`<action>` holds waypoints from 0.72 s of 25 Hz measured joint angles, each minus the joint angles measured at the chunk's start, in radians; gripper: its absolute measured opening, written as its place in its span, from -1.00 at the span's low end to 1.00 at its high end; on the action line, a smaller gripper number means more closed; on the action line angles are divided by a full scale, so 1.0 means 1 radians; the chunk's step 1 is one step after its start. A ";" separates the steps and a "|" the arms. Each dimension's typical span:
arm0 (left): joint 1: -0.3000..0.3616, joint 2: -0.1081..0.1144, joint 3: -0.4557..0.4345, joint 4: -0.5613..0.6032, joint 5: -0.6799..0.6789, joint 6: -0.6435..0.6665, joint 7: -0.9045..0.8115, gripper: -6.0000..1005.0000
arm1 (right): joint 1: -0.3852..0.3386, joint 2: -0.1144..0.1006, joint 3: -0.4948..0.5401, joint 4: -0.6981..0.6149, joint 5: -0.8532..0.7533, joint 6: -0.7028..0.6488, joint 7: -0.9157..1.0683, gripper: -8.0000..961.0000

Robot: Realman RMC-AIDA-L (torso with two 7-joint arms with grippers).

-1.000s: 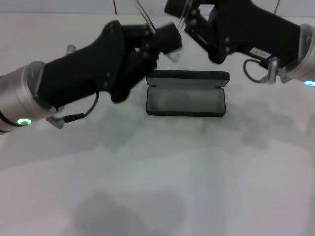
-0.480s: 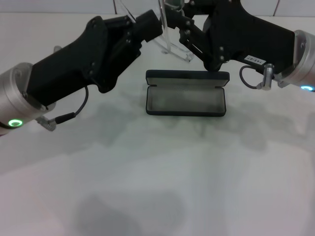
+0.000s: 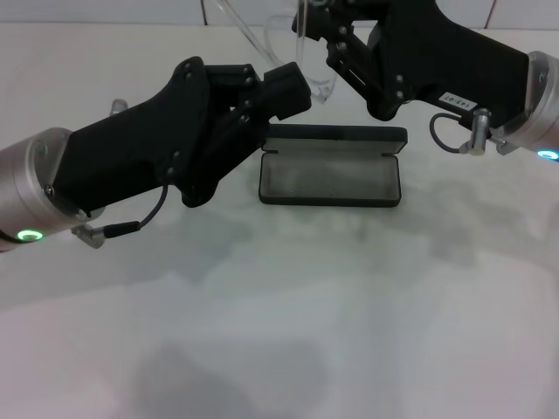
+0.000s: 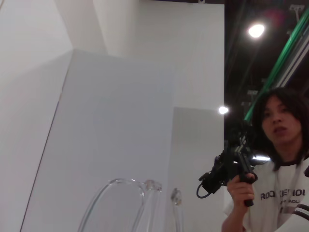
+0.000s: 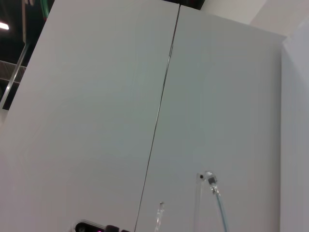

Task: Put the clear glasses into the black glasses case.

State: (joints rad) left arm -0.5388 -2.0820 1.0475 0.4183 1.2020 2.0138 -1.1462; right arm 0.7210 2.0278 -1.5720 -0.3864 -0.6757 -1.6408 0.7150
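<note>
A black glasses case [image 3: 332,170] lies open on a white tabletop [image 3: 288,314], pale grey lining up, its lid propped upright at the far side. Above and behind it, the clear glasses [image 3: 288,39] hang in the air (transparent, hard to trace) between two black arms. The right gripper [image 3: 316,22] reaches in at the lens end; whether its fingers are clamped on the frame cannot be told. The left gripper [image 3: 293,87] sits just below the glasses, above the case's far-left end; its fingers' state cannot be told either. The left wrist view shows the glasses' curved clear arms [image 4: 128,203] from below.
</note>
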 joint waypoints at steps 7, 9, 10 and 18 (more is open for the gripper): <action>-0.002 -0.001 0.002 0.003 0.000 0.016 0.002 -0.89 | 0.000 0.000 -0.001 0.004 0.003 0.001 0.004 -0.81; -0.002 -0.002 0.002 0.004 -0.001 0.017 0.002 -0.89 | 0.000 0.000 -0.010 0.005 0.003 0.001 0.004 -0.81; -0.005 -0.002 0.002 0.005 -0.003 0.018 0.002 -0.89 | 0.000 0.000 -0.017 0.005 0.004 0.002 0.004 -0.81; -0.010 -0.004 0.001 0.005 -0.012 0.019 0.002 -0.89 | 0.008 0.000 -0.062 -0.001 0.004 0.026 0.004 -0.81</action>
State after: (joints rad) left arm -0.5491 -2.0863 1.0484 0.4233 1.1898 2.0324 -1.1443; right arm 0.7291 2.0279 -1.6337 -0.3873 -0.6716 -1.6151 0.7193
